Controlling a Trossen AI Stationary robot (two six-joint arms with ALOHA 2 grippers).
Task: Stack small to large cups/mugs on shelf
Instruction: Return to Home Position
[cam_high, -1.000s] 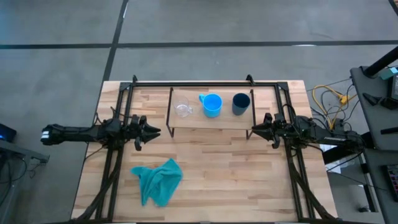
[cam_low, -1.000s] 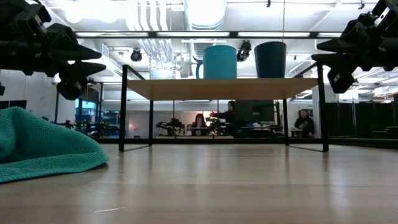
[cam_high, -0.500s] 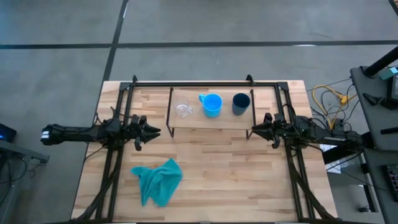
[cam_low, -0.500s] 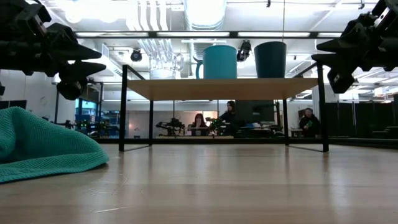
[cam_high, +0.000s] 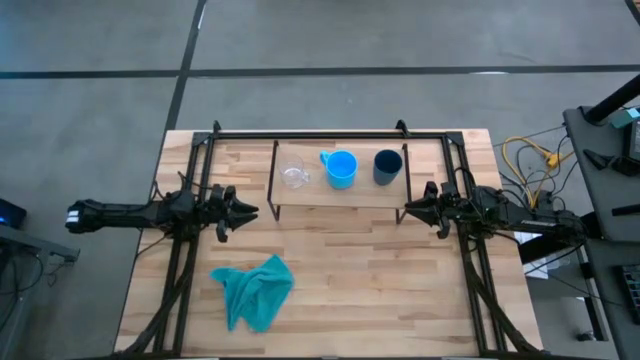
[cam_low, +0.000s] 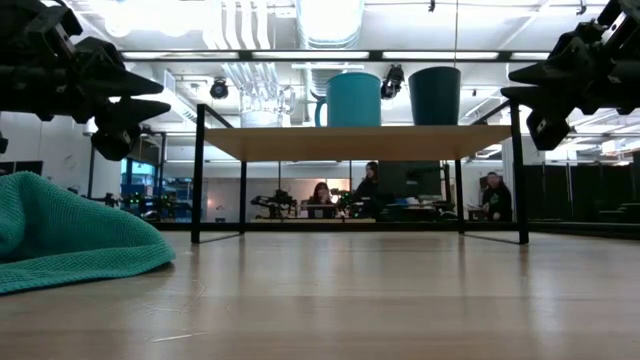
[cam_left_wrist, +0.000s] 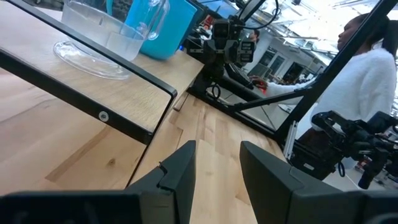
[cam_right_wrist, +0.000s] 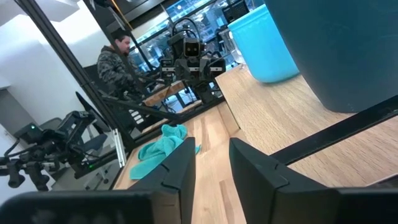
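Left gripper (cam_high: 248, 212) is held above the table (cam_high: 350, 290), just off the front left corner of the shelf (cam_high: 335, 196) and pointed toward it. Its fingers (cam_left_wrist: 179, 169) are seen parted in the left wrist view, with bare tabletop showing between them. A crumpled teal cloth (cam_high: 252, 290) is laid on the table nearer the front edge, to the left of centre and well apart from the shelf.

Three vessels are set upright in a row on the shelf. The small clear cup (cam_high: 293, 173) is placed at the left end. The bright blue mug (cam_high: 342, 167) is set at the middle, near the clear cup but apart from it, with its handle turned toward that cup. The dark navy cup (cam_high: 388, 166) is placed at the right end, near the blue mug but not touching it.

The right gripper (cam_high: 408, 211) is held above the table just off the shelf's front right corner, pointed toward the shelf. Its fingers (cam_right_wrist: 177, 168) are likewise seen spread, with tabletop visible through the gap.
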